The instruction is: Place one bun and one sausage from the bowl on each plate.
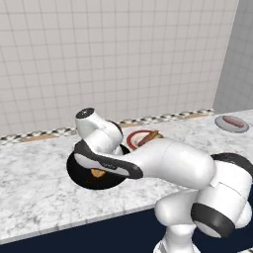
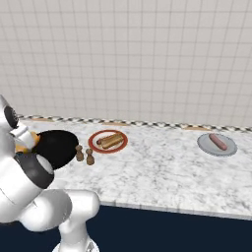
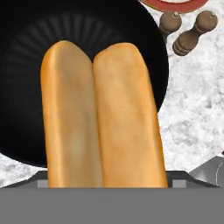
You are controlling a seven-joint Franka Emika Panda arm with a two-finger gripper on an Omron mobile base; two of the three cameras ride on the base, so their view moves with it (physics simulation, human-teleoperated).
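The black bowl (image 1: 79, 174) (image 2: 56, 146) (image 3: 26, 52) sits on the counter under my hand. My gripper (image 1: 101, 168) hangs over it, shut on a golden split bun (image 3: 103, 118) (image 1: 97, 173) that hides the fingertips in the hand view. The white red-rimmed plate (image 1: 129, 141) (image 2: 93, 145) (image 3: 175, 4) just right of the bowl holds a bun with a sausage (image 2: 110, 140). Far to the right, the grey plate (image 1: 220, 123) (image 2: 204, 146) carries one sausage (image 1: 233, 121) (image 2: 217, 141).
Two brown shakers (image 2: 79, 152) (image 2: 90, 156) (image 3: 194, 33) stand between the bowl and the red-rimmed plate. A tiled wall backs the marble counter (image 2: 157, 167); its front edge runs above dark cabinets.
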